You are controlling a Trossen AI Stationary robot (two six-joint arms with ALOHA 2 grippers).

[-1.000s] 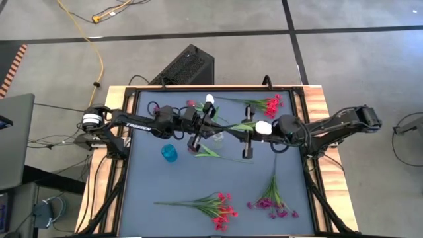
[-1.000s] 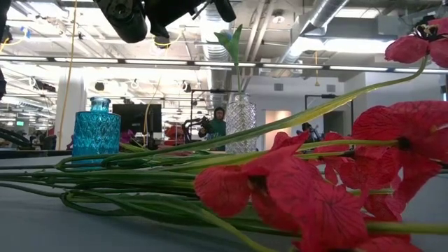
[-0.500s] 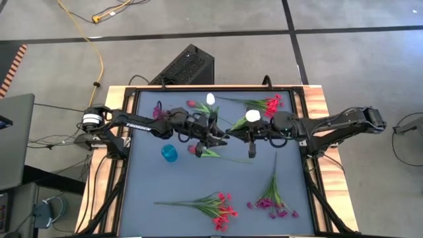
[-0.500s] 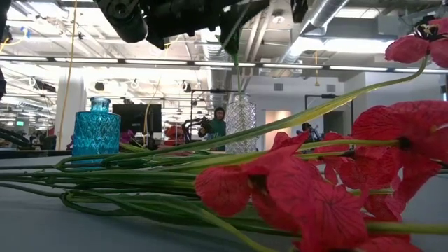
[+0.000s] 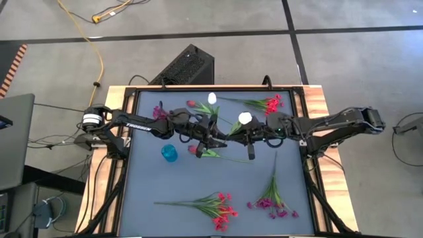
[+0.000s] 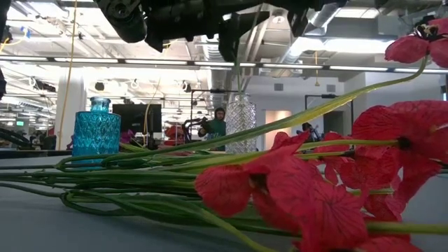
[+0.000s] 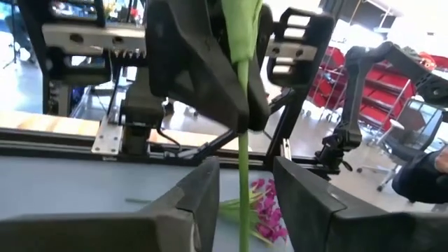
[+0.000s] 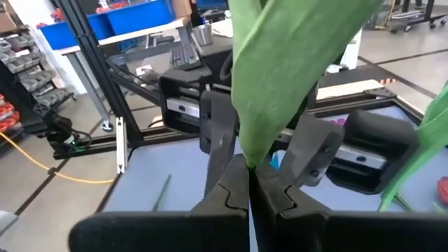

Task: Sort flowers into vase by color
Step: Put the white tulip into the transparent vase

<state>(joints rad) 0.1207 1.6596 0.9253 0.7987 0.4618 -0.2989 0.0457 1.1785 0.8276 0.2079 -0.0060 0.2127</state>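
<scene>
Pinching the green-stemmed white bud sprig (image 5: 239,121), the right gripper (image 8: 250,183) is clenched over the clear ribbed glass vase (image 6: 241,123) while the left gripper (image 7: 241,183), fingers parted, brackets the stem for guidance.

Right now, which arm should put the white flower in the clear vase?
Right: the right fingers grip the green stem over the clear vase; the left fingers stand open around it.

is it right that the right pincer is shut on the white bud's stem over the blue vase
Not quite. In the low view the stem hangs over the clear vase, not the blue vase. The right pincer is shut on the white bud's stem, as the right wrist view shows.
</scene>
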